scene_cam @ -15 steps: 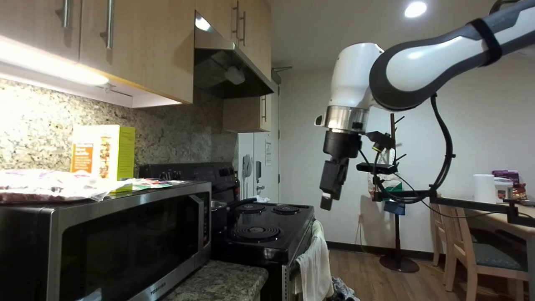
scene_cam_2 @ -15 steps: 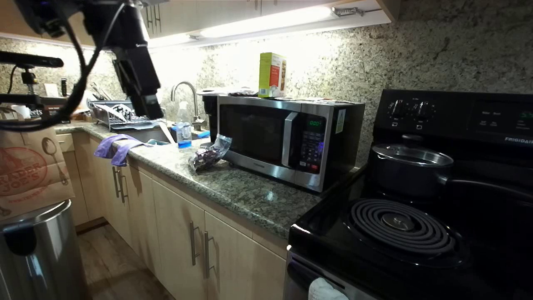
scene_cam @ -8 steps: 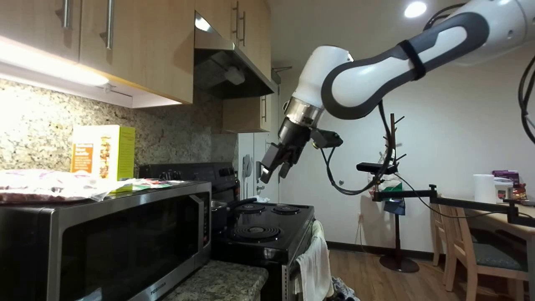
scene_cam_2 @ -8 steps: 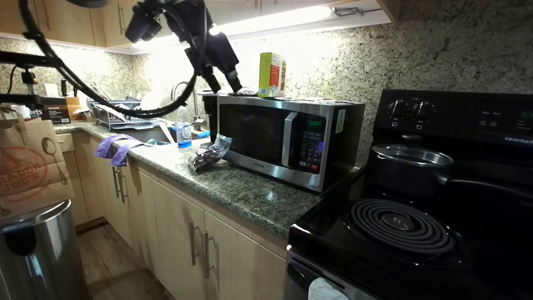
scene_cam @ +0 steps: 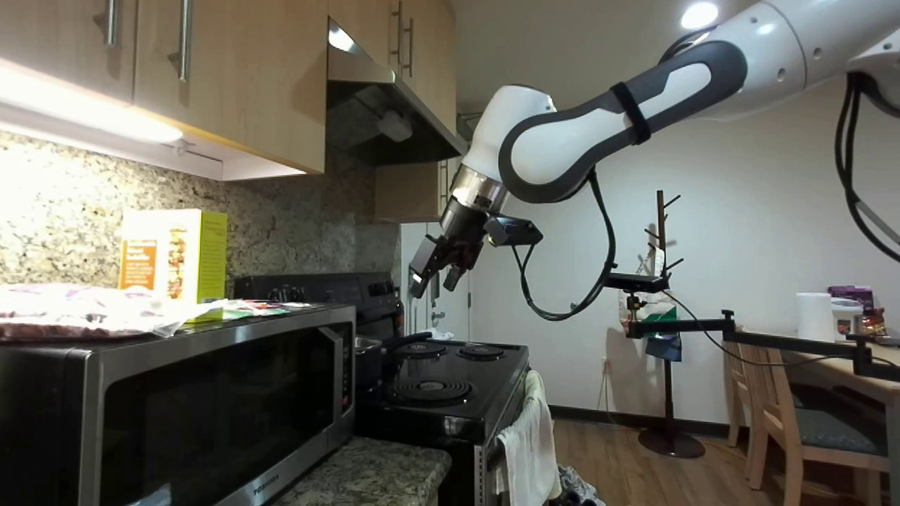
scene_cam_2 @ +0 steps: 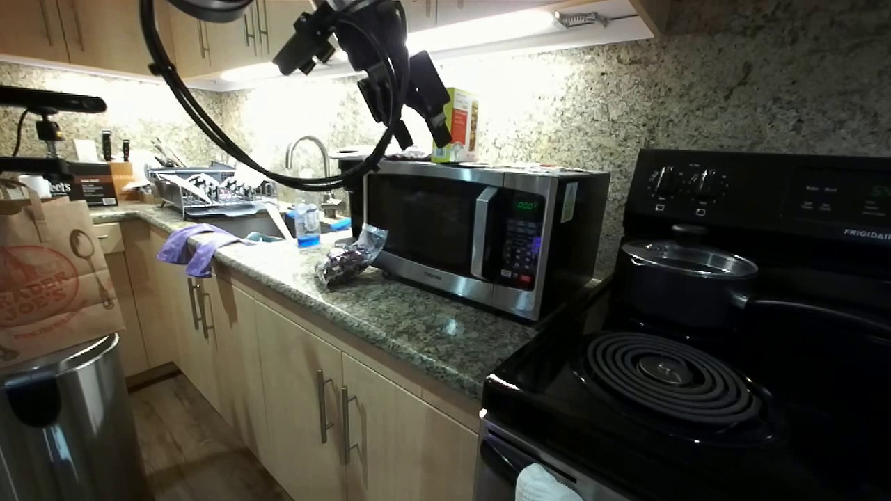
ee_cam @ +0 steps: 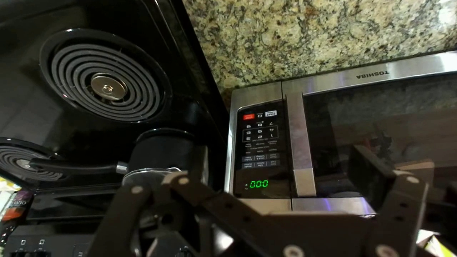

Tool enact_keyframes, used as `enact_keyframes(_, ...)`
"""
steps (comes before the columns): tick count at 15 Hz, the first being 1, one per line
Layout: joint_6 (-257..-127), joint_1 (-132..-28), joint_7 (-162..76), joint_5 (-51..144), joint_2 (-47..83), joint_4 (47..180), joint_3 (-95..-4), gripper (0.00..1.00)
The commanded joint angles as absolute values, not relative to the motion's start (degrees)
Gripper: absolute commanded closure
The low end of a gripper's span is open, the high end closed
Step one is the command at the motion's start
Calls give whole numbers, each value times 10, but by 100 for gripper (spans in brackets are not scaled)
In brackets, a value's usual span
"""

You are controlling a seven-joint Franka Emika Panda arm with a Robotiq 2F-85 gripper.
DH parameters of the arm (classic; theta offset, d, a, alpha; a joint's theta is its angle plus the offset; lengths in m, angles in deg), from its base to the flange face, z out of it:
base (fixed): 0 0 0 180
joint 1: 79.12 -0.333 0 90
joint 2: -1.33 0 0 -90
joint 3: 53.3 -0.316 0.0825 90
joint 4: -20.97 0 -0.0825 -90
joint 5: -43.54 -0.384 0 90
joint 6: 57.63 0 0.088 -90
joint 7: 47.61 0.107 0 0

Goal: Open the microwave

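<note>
The microwave (scene_cam_2: 428, 223) is a silver-framed box with a dark glass door, on the counter; it shows in both exterior views (scene_cam: 218, 407). Its door is shut. The upright silver handle (scene_cam_2: 482, 233) stands between door and keypad. My gripper (scene_cam: 435, 284) is open and empty, tilted down, held in the air higher than the microwave's top. In an exterior view the gripper (scene_cam_2: 423, 138) appears just above the microwave's top edge, in front of the green box. In the wrist view the handle (ee_cam: 301, 139) shows between the spread fingers of the gripper (ee_cam: 280, 162), apart from them.
The black stove (scene_cam_2: 536, 403) with a lidded pot (scene_cam_2: 686, 285) stands beside the microwave. A green box (scene_cam: 211, 260) and a plastic bag (scene_cam: 84, 309) sit on top of it. A crumpled foil bag (scene_cam_2: 348, 261) lies at its front. Cabinets (scene_cam: 232, 84) and a range hood (scene_cam: 394, 119) hang above.
My arm has swung toward the microwave, leftward in an exterior view, and the gripper has turned and tilted so both fingers show apart. The microwave has not changed.
</note>
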State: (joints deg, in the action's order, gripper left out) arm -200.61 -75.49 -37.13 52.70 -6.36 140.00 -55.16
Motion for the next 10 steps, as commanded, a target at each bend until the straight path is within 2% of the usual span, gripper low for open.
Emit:
enact_keyframes(1,-2057,-765,-380,501,-47,1416,-542,0)
enact_keyframes(8,-2390,-773,-390,417,42,1483,-535,0)
enact_keyframes(10,-2485,-766,-425,373,87,1504,-564,0)
